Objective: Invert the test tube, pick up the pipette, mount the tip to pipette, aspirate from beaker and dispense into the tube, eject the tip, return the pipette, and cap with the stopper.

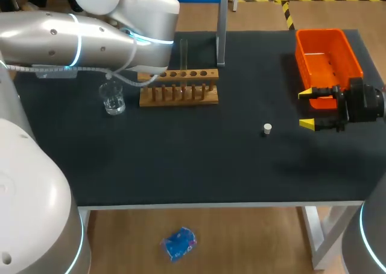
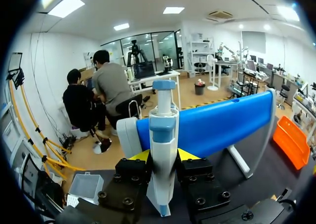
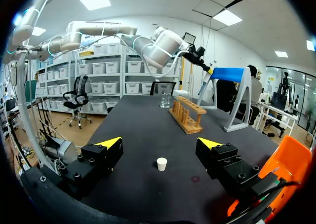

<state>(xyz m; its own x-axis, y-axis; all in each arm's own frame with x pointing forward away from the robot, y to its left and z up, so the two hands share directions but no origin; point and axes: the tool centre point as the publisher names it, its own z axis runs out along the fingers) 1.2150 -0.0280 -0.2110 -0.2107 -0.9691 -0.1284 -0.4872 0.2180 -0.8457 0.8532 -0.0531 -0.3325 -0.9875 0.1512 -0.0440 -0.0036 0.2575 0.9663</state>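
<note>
- Pipette clamped upright in left gripper, at far left.
- Right gripper jaws wide, beside bin; stopper just left of it.
- Beaker left of rack.

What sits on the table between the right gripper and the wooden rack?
The white stopper, ahead of the open right gripper and short of the rack, in the right wrist view.
</note>
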